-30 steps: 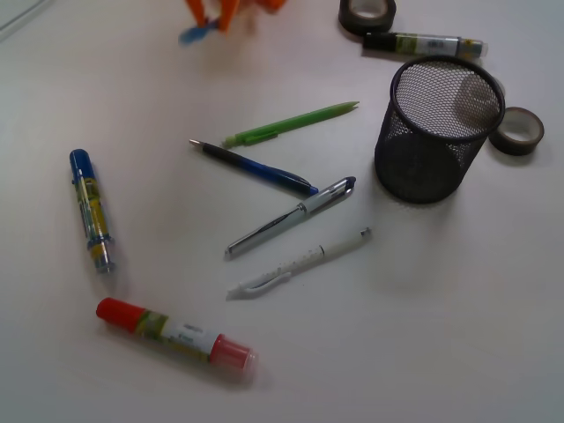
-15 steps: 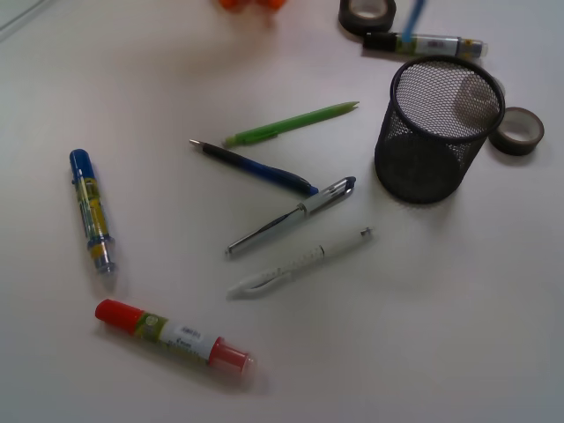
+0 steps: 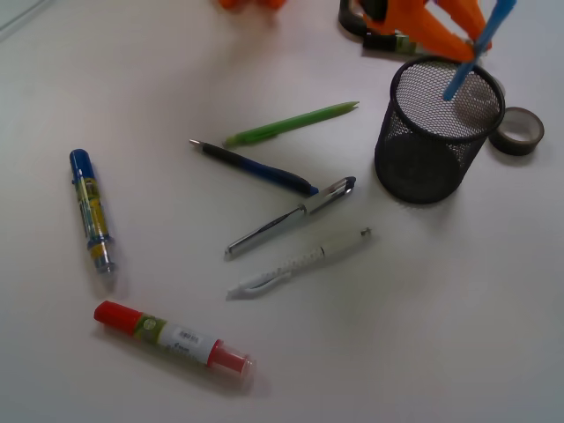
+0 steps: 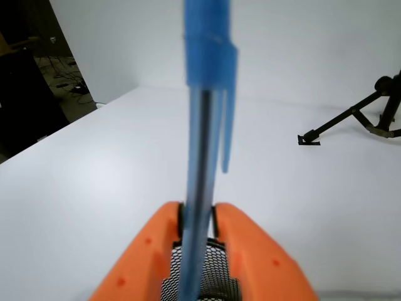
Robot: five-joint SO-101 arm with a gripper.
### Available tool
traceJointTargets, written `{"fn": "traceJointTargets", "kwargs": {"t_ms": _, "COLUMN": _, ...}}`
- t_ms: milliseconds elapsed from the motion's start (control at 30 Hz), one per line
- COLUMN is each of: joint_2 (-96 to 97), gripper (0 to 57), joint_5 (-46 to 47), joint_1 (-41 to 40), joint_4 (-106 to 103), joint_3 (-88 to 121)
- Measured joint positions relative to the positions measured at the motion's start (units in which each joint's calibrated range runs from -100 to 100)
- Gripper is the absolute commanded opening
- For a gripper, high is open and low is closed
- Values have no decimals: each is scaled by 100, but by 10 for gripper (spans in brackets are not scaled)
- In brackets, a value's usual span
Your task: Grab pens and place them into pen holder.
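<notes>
White tabletop; tool [image 4: 198,222] pinches light blue pen [image 3: 477,48] over pen holder [image 3: 435,132]; labels unreadable.

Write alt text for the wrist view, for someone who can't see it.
An orange gripper clamps a light blue pen upright, directly above the black mesh pen holder. A bare white table stretches out behind.

White table [image 3: 458,335] — pens [image 3: 291,217], markers [image 3: 91,210], holder [image 3: 436,130].
</notes>
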Motion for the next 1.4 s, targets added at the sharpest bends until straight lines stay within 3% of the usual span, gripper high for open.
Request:
{"fn": "traceJointTargets", "kwargs": {"t_ms": 133, "joint_2": 131, "gripper": 247, "joint_5": 0, "joint_1": 7, "joint_4": -86, "joint_3": 0}}
{"fn": "traceJointTargets", "kwargs": {"t_ms": 467, "joint_2": -235, "gripper": 259, "joint_5": 718, "joint_1": 326, "joint_4": 302, "joint_3": 0}}
{"fn": "traceJointTargets", "kwargs": {"t_ms": 767, "joint_2": -2300, "gripper": 257, "joint_5": 1919, "joint_1": 1413, "joint_4": 4276, "joint_3": 0}}
{"fn": "traceJointTargets", "kwargs": {"t_ms": 933, "joint_2": -2474, "gripper": 257, "joint_5": 2413, "joint_1": 2242, "joint_4": 6160, "joint_3": 0}}
{"fn": "traceJointTargets", "kwargs": {"t_ms": 1133, "joint_2": -1542, "gripper": 257, "joint_5": 2872, "joint_1": 2627, "joint_4": 6799, "joint_3": -243}}
{"fn": "traceJointTargets", "kwargs": {"t_ms": 1400, "joint_2": 549, "gripper": 256, "joint_5": 3287, "joint_1": 2730, "joint_4": 7741, "joint_3": -2102}}
